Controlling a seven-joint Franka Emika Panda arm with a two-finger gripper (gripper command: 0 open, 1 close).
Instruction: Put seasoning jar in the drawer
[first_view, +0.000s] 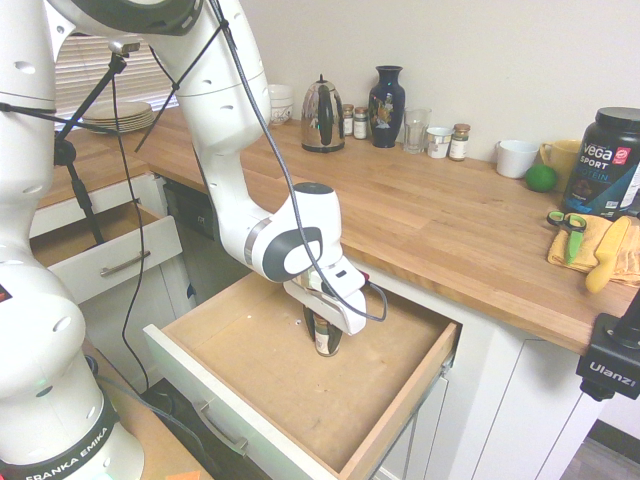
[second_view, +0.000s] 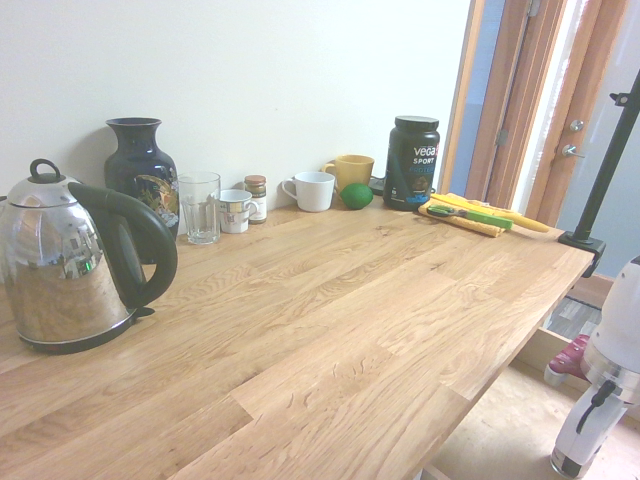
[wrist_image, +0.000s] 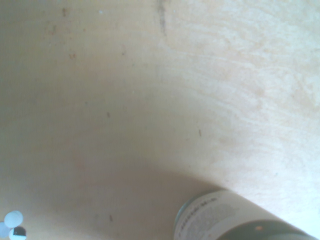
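Seasoning jar (first_view: 326, 338) upright on the light wood bottom of the open drawer (first_view: 250, 385), near its middle, claw (first_view: 324, 332) pointing straight down over it and pinching it, wooden surface (first_view: 420, 230) behind.

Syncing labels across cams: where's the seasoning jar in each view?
First exterior view: seasoning jar upright in the drawer, under the hand, picture centre.
Second exterior view: not visible; only the arm's end shows at the bottom right.
Wrist view: jar at the bottom edge, right of centre.
Shared landmark: the drawer's light wood bottom, seen in all three.
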